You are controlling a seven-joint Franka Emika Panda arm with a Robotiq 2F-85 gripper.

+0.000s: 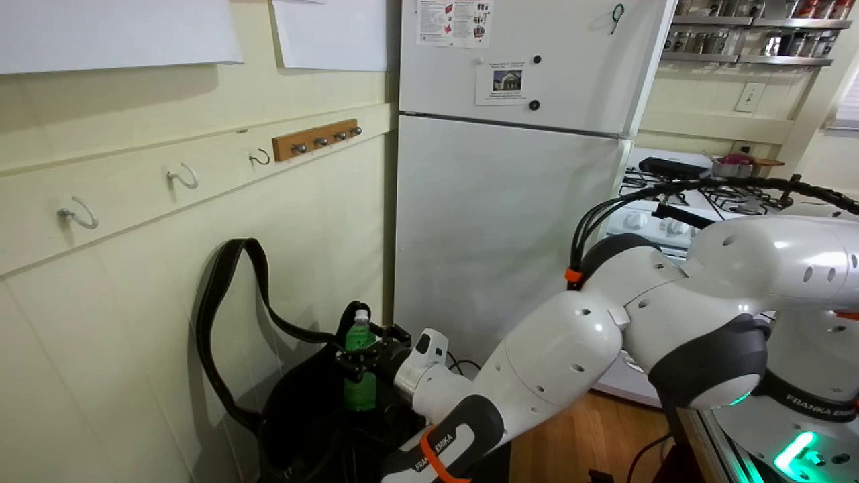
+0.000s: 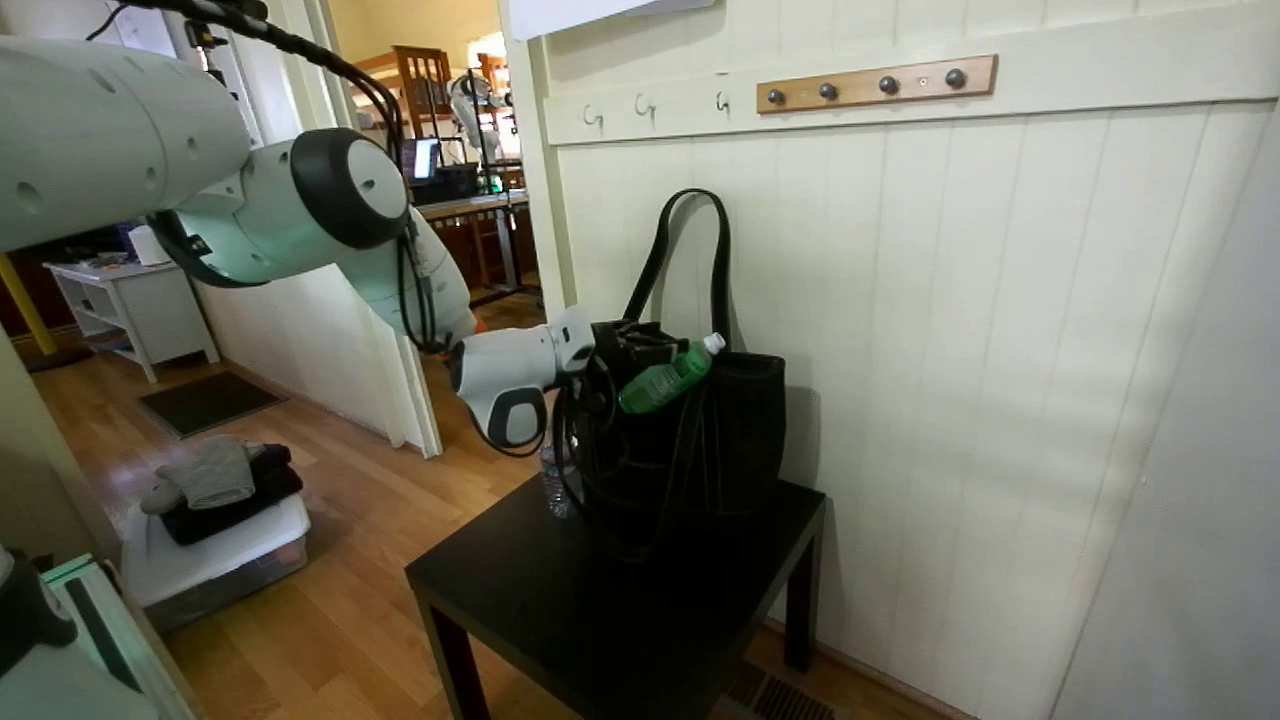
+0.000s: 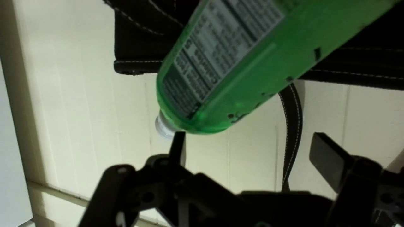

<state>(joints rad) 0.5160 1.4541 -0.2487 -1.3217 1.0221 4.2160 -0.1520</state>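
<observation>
Green bottle (image 3: 227,69), tilted near a black bag (image 2: 745,430), pincer (image 3: 249,145) close by, jaws wide apart

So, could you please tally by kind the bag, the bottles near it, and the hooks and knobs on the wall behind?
Bag: 1
Green bottle: 1
Clear bottle: 1
Wall hooks: 3
Wall knobs: 4
Total: 10

Green bottle (image 3: 249,64) (white cap (image 2: 714,343)), black bag (image 2: 748,430) with pale dashed stitching (image 3: 139,61)
</observation>
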